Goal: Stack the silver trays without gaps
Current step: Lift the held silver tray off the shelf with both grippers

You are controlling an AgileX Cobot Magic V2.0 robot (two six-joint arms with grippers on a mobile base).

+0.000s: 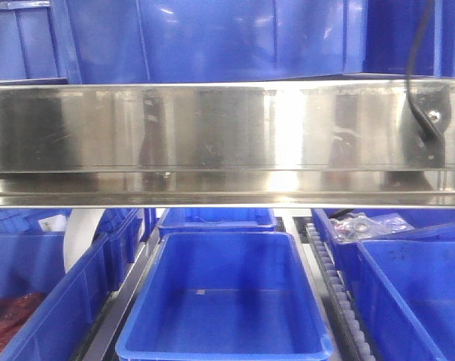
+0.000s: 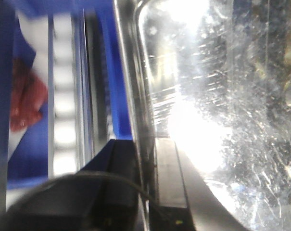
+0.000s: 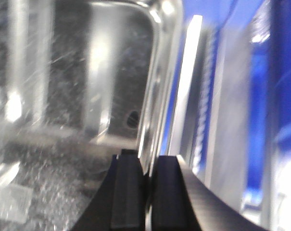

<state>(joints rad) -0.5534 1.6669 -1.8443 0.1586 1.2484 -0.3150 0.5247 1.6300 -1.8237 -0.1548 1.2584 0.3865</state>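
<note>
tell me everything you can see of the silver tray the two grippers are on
The silver tray is shiny, scratched steel, shallow, with rounded corners, sloping walls and a thin rim. Its floor looks bare, with strong glare. The right gripper pinches one side wall, the left gripper another, each with a finger inside and one outside. It rests on nothing, and the front view shows it held up above the blue bins.

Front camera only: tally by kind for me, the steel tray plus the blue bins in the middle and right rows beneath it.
Steel tray: 1
Middle-row blue bins: 2, the near bin and the far bin
Right-row blue bins: 2, the near right bin and the far right bin
Total: 5
</note>
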